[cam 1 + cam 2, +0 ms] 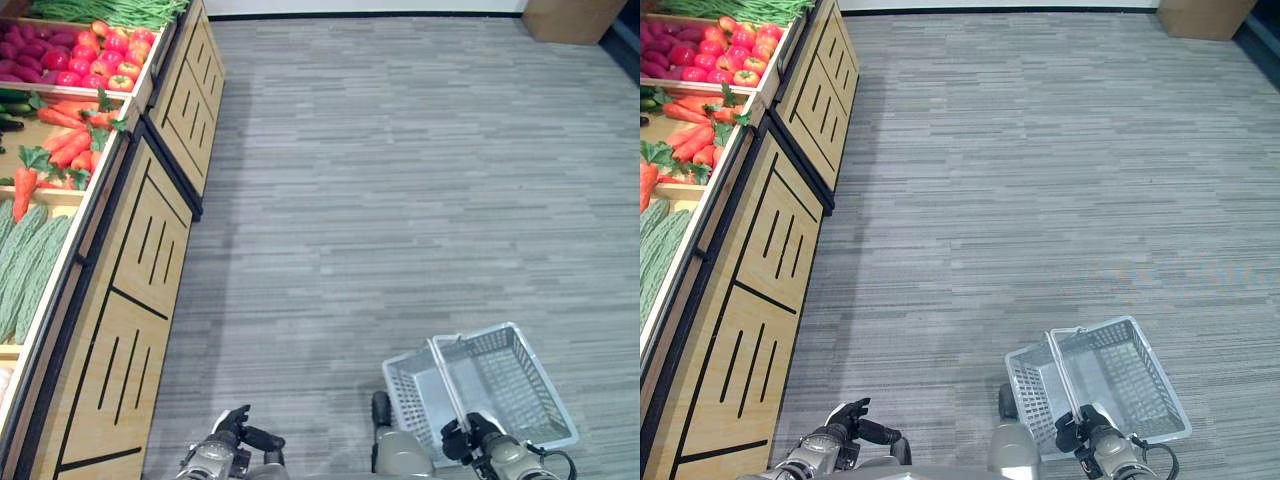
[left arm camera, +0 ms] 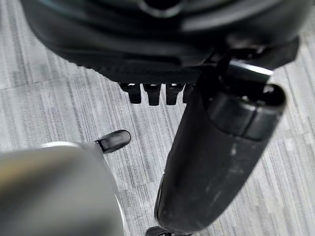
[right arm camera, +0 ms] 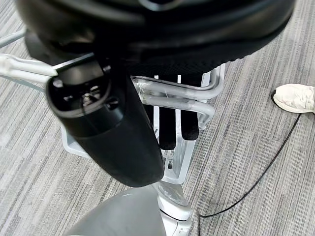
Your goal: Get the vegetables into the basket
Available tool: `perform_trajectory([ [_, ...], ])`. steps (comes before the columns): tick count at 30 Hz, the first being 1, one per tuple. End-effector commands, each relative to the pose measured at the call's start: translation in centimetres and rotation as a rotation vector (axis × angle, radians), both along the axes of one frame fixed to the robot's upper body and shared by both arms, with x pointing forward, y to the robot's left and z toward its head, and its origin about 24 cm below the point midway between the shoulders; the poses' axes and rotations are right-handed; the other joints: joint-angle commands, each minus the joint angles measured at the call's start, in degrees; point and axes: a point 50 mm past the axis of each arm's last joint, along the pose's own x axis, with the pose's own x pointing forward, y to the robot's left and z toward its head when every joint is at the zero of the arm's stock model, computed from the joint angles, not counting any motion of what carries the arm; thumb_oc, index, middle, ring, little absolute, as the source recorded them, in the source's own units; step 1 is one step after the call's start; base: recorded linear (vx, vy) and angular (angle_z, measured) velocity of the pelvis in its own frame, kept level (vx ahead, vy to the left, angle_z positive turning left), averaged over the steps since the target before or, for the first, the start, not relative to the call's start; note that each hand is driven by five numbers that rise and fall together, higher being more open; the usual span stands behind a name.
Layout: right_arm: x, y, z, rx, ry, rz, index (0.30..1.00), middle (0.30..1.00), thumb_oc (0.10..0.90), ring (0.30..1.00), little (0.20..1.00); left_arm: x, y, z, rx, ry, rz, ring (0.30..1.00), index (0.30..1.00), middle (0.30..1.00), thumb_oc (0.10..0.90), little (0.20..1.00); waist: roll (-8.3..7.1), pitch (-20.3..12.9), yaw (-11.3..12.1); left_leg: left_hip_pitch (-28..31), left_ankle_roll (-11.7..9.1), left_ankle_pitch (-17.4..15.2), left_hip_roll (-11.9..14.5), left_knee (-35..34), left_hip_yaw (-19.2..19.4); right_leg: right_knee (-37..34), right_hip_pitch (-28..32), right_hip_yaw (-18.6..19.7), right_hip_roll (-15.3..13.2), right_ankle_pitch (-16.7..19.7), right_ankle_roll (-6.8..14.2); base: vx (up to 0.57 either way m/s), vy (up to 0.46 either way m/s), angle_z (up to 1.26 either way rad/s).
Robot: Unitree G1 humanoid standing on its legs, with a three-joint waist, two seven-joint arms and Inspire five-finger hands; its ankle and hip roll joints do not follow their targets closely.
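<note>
Wooden display stand [image 1: 140, 270], grey plank floor [image 1: 400, 180], white shoe [image 3: 295, 97].

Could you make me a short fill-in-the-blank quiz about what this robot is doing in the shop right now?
1. The right hand carries a light grey plastic ____ by its handle.
2. The basket holds ____ vegetables so far.
3. The carrots lie in a wooden crate on the robot's ____ side.
4. The left hand holds ____.

Missing words: basket; no; left; nothing

You had nothing legible here: no text, label, number or sign could be read on any surface in these views.
</note>
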Motion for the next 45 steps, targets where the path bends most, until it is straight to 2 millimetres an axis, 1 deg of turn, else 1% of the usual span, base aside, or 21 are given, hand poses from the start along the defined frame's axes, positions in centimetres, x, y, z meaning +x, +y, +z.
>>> perform_trajectory([
  [1,-1.4,1.3,-0.9,0.045,0.038,0.012,0.300,0.300,0.400,0.300,0.300,-0.9,1.3,-0.1,0.062,0.031,-0.032,1.000,1.000,1.000,0.900,1.000,-1.88,-1.5,-0.1,4.5,1.5,-2.6,-4.4,-0.1,-2.1,5.8,-9.9,7.8,-1.7,4.9,2.7,0.09,-0.134,0.20],
  [2,-1.3,1.4,-0.9,0.042,0.039,0.021,0.300,0.300,0.400,0.300,0.300,-0.4,1.0,0.1,0.054,0.015,-0.034,1.000,1.000,1.000,0.900,1.000,-1.37,-1.7,0.1,4.0,1.2,-1.4,-3.8,-0.1,-3.0,6.4,-9.6,7.3,-1.2,3.9,2.1,0.09,-0.134,0.24],
  [11,-1.3,1.7,-1.0,0.042,0.053,0.069,0.300,0.300,0.400,0.300,0.300,0.3,0.5,0.2,0.029,-0.016,-0.023,1.000,1.000,1.000,0.900,1.000,-0.72,-1.6,2.1,2.8,0.1,1.7,-1.6,0.3,-6.9,8.6,-8.0,3.4,-0.2,0.4,0.2,0.05,-0.121,0.31],
  [17,-0.6,1.9,-0.8,0.036,0.034,0.106,0.300,0.300,0.400,0.300,0.300,0.2,0.2,0.2,0.010,-0.023,0.005,1.000,1.000,1.000,0.900,1.000,-0.14,-0.9,6.2,-2.0,-2.6,8.2,1.4,2.7,-10.9,7.8,-3.3,-4.3,-0.5,-2.8,-1.1,0.00,-0.164,0.78],
  [18,-0.5,1.8,-0.7,0.033,0.027,0.104,0.300,0.300,0.400,0.300,0.300,0.2,0.2,0.2,0.007,-0.024,0.009,1.000,1.000,1.000,0.900,1.000,-0.23,-0.7,6.4,-3.4,-2.6,9.0,1.7,3.3,-10.0,7.4,-2.4,-5.5,-1.0,-3.0,-1.2,-0.08,-0.125,1.71],
  [19,-0.3,1.7,-0.6,0.030,0.018,0.107,0.300,0.300,0.400,0.300,0.300,0.2,0.1,0.2,0.006,-0.025,0.012,1.000,1.000,1.000,0.900,1.000,-0.38,-0.5,6.4,-4.6,-2.4,9.5,2.2,4.4,-7.1,7.1,-1.5,-7.0,-1.4,-3.4,-1.4,-0.08,-0.116,1.32],
  [20,-0.1,1.6,-0.5,0.027,0.014,0.107,0.300,0.300,0.400,0.300,0.300,0.3,0.1,0.2,0.003,-0.026,0.015,1.000,1.000,1.000,0.900,1.000,-0.61,-0.5,6.2,-5.3,-2.1,9.4,2.7,5.3,-2.9,6.7,-0.6,-8.3,-1.7,-3.8,-1.5,-0.05,-0.085,0.77],
  [21,-0.1,1.6,-0.5,0.027,0.014,0.107,0.300,0.300,0.400,0.300,0.300,0.3,0.2,0.2,0.004,-0.026,0.015,1.000,1.000,1.000,0.900,1.000,-0.61,-0.4,6.2,-5.2,-2.1,9.3,2.7,5.5,-2.8,6.7,-0.5,-8.3,-1.6,-3.8,-1.5,-0.04,-0.089,0.59],
  [22,-0.2,1.4,-0.5,0.025,0.016,0.104,0.300,0.300,0.400,0.300,0.300,0.2,0.1,0.2,0.001,-0.022,0.013,1.000,1.000,1.000,0.900,1.000,-0.57,-0.2,6.0,-5.4,-2.2,9.4,3.7,6.0,2.8,6.3,0.9,-9.9,-1.8,-4.4,-1.6,-0.08,-0.111,0.84],
  [23,-0.6,0.9,-0.4,0.014,0.020,0.084,0.300,0.300,0.400,0.300,0.300,0.1,0.2,0.1,-0.003,-0.017,0.007,1.000,1.000,1.000,0.900,1.000,-0.39,-0.5,4.8,-6.5,-2.6,10.7,6.3,5.5,16.0,5.9,2.2,-13.5,-2.4,-4.5,-1.3,-0.11,-0.118,0.98],
  [25,-1.0,0.5,-0.4,0.008,0.024,0.047,0.300,0.300,0.400,0.300,0.300,-0.1,0.0,0.0,-0.006,-0.004,-0.016,1.000,1.000,1.000,0.900,1.000,0.33,-0.9,3.2,-6.2,-3.2,11.7,7.9,3.3,26.6,5.6,3.4,-17.4,-3.1,-4.8,-0.7,-0.06,-0.036,1.50],
  [26,-1.2,0.4,-0.5,0.005,0.029,0.036,0.300,0.300,0.400,0.300,0.300,-0.1,0.0,0.0,-0.006,-0.001,-0.025,1.000,1.000,1.000,0.900,1.000,0.78,-1.3,3.1,-6.8,-3.6,12.6,8.1,2.6,27.7,5.5,3.8,-18.8,-3.3,-4.7,-0.6,0.08,0.029,1.44],
  [27,-1.3,0.3,-0.5,0.004,0.030,0.029,0.300,0.300,0.400,0.300,0.300,-0.1,-0.1,0.0,-0.003,0.004,-0.035,1.000,1.000,1.000,0.900,1.000,1.00,-1.7,2.9,-6.5,-4.6,12.7,8.0,1.7,27.4,5.4,4.7,-19.1,-3.7,-5.4,0.3,0.09,0.062,1.18],
  [29,-1.4,0.4,-0.5,0.005,0.033,0.025,0.300,0.300,0.400,0.300,0.300,-0.4,-0.1,-0.1,0.000,0.010,-0.033,1.000,1.000,1.000,0.900,1.000,1.42,-2.2,2.7,-6.7,-4.8,13.4,8.3,1.3,27.8,5.7,4.9,-20.4,-4.3,-5.1,0.6,0.10,0.078,0.73],
  [32,-1.8,0.7,-0.8,0.007,0.052,0.035,0.300,0.300,0.400,0.300,0.300,-0.5,0.2,-0.1,0.005,0.010,-0.030,1.000,1.000,1.000,0.900,1.000,1.27,-2.4,2.9,-6.1,-4.0,11.9,7.7,1.1,27.3,6.6,4.9,-20.6,-4.6,-5.4,0.5,0.06,0.096,0.30],
  [36,-1.8,1.1,-1.0,0.012,0.059,0.033,0.300,0.300,0.400,0.300,0.300,-0.2,0.5,0.1,0.013,0.001,-0.030,1.000,1.000,1.000,0.900,1.000,0.13,-2.1,3.4,-5.9,-3.3,10.9,6.7,1.2,27.7,6.4,4.9,-20.3,-5.9,-4.2,1.2,0.02,0.111,0.00],
  [37,-1.8,1.4,-1.1,0.018,0.064,0.046,0.300,0.300,0.400,0.300,0.300,0.0,0.7,0.2,0.016,-0.005,-0.028,1.000,1.000,1.000,0.900,1.000,-0.76,-2.1,3.8,-6.0,-2.7,9.9,5.9,1.3,27.6,5.9,5.0,-19.8,-6.7,-3.4,1.8,0.06,0.224,0.02],
  [38,-1.8,1.9,-1.2,0.024,0.077,0.069,0.300,0.300,0.400,0.300,0.300,0.0,1.0,0.2,0.021,-0.008,-0.020,1.000,1.000,1.000,0.900,1.000,-2.13,-2.2,5.0,-6.1,-1.5,7.9,4.1,1.4,26.8,5.2,5.4,-19.1,-7.8,-2.1,2.8,0.06,0.226,-0.04],
  [39,-1.8,1.9,-1.2,0.024,0.077,0.069,0.300,0.300,0.400,0.300,0.300,0.0,1.0,0.3,0.022,-0.008,-0.020,1.000,1.000,1.000,0.900,1.000,-2.22,-2.2,5.0,-6.1,-1.5,7.8,4.0,1.4,26.9,5.2,5.4,-19.0,-7.9,-2.1,2.9,0.08,0.191,-0.06],
  [43,-1.9,2.5,-1.5,0.040,0.089,0.087,0.300,0.300,0.400,0.300,0.300,-0.4,1.5,0.2,0.028,0.001,-0.001,1.000,1.000,1.000,0.900,1.000,-4.13,-2.2,6.6,-5.9,0.7,4.2,1.0,2.2,25.1,6.2,5.8,-18.4,-10.2,-1.0,4.5,0.07,0.166,0.02],
  [45,-1.8,2.8,-1.5,0.047,0.092,0.099,0.300,0.300,0.400,0.300,0.300,-0.5,1.8,0.2,0.032,0.005,0.000,1.000,1.000,1.000,0.900,1.000,-4.80,-1.9,7.3,-5.7,2.0,2.7,-0.5,2.5,24.1,9.8,5.2,-17.7,-11.7,-0.5,5.2,0.07,0.210,0.11],
])
